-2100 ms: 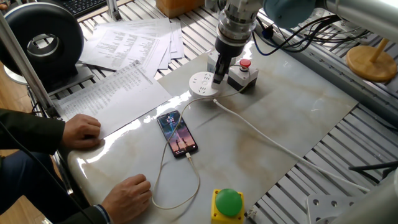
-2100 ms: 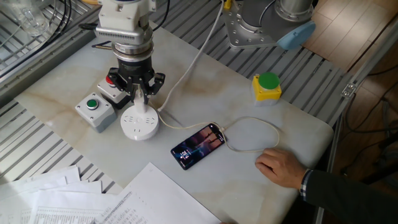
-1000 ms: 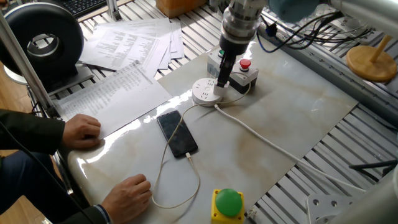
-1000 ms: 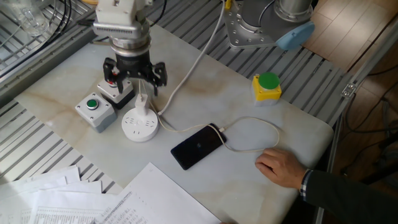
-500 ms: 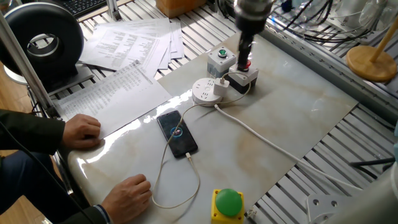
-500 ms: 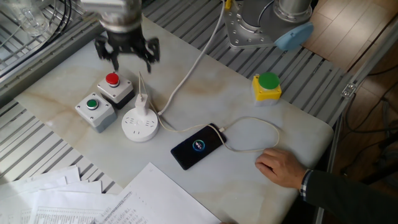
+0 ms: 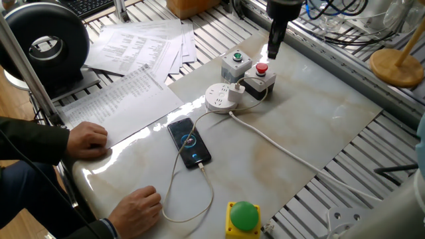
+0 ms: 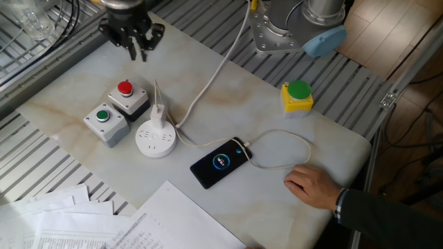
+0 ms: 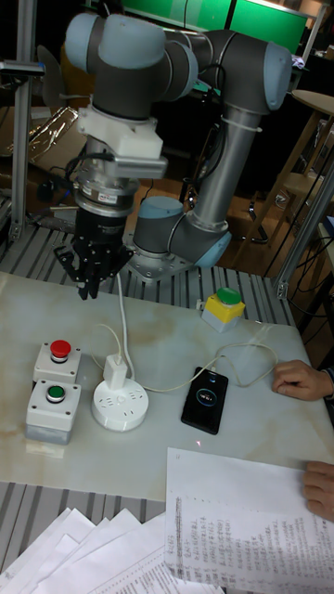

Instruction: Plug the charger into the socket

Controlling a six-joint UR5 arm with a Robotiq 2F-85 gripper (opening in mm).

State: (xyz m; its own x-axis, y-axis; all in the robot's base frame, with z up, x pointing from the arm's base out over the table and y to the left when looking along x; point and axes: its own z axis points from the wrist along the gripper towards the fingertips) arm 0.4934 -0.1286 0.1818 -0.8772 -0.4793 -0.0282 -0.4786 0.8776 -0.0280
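The white cube charger (image 8: 159, 113) stands upright, plugged into the top of the round white socket (image 8: 154, 142); both also show in one fixed view, charger (image 7: 236, 93) on socket (image 7: 218, 98), and in the tall view, charger (image 9: 116, 369) on socket (image 9: 121, 409). Its thin cable loops to the black phone (image 8: 220, 162), whose screen is lit. My gripper (image 8: 138, 50) hangs open and empty, well above and behind the socket, past the red-button box (image 8: 127, 97). It also appears as gripper (image 7: 273, 50) and gripper (image 9: 90, 290).
A green-button box (image 8: 102, 123) sits left of the socket. A yellow box with a green dome (image 8: 297, 95) stands at the right. A person's hand (image 8: 315, 185) rests near the phone. Papers (image 7: 129, 46) lie beside the slab. The socket's thick cord (image 7: 285, 156) crosses the slab.
My gripper let go of the charger, which stays in the socket, and rose up and away past the button boxes. The phone screen went dark, then lit with a charging symbol.
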